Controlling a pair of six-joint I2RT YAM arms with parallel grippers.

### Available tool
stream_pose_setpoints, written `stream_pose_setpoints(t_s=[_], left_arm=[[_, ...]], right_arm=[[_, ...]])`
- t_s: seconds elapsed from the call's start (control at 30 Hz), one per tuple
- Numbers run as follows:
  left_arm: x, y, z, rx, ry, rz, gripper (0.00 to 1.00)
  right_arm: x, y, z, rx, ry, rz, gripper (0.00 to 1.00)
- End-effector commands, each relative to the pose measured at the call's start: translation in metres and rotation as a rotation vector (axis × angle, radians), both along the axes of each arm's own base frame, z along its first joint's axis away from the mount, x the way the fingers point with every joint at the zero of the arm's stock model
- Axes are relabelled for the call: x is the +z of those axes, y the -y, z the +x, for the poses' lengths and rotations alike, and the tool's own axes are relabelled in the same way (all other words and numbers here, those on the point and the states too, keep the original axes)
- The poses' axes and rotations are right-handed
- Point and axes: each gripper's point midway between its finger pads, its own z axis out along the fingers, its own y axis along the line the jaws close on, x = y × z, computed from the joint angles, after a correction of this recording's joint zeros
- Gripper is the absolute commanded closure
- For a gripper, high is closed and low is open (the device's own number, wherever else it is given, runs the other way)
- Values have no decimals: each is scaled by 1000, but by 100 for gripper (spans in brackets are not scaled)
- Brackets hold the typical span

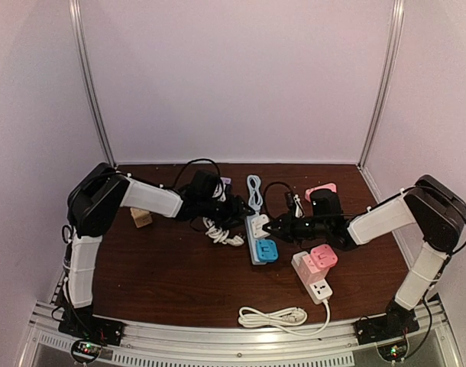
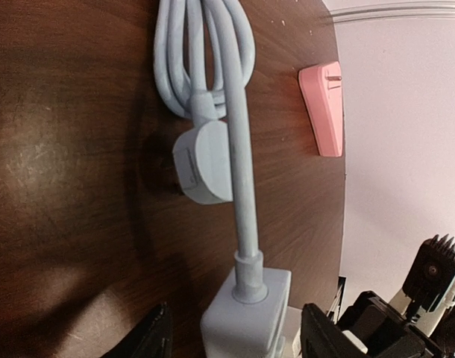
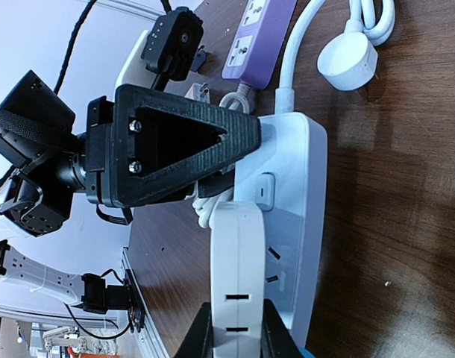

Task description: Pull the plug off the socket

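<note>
Roughly at the middle of a dark wooden counter [image 1: 164, 252] lies a white socket strip [image 1: 259, 238]. In the overhead view its long axis runs from about 11 o'clock to 5 o'clock. The plug [image 3: 235, 276], a white oblong block with slots on its outer face, sits in the strip's 11 o'clock end, and a blue adapter [image 1: 267, 249] occupies the 5 o'clock end.

The right hand [image 3: 235, 332] reaches in from 3 o'clock, its fingers clamped on the plug's two long flat sides. The left hand [image 2: 237, 321] comes from 9 o'clock and straddles the strip's cord end. Its fingers are apart, with a gap on each side.

The plug's long axis lies parallel to the strip. Its prongs are hidden and presumably point down into the strip's face, so the way out is likely straight up.

It looks like rigid, smooth, light plastic, held only by the friction of its prongs. The flat sides are probably the best hold, though they may be slippery. The strip also seems light and would likely lift with the plug unless pinned.
</note>
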Motion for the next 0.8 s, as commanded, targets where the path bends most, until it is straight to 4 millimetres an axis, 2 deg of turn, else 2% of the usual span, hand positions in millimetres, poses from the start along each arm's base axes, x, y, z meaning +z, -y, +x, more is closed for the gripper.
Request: stream_pose_setpoints(t_s=[0.0,0.2,0.37,0.43,0.67,0.77], left_arm=[[-5,13,-5,-17,-25,-8,42],[5,20,-6,-18,-41,-59,52],[20,23,-9,-23,-46,-113,69],[28,23,-10,-25,-37,-130,73],[64,16,-8,-47,52,-155,100],[84,7,-6,-45,131,-198,100]], right_arm=[[37,-6,0,21,107,88,100],[41,-7,0,19,115,97,100],[50,-8,4,11,128,110,100],[54,-10,6,10,133,120,100],[75,-16,11,15,146,155,100],[86,-21,10,26,148,172,100]])
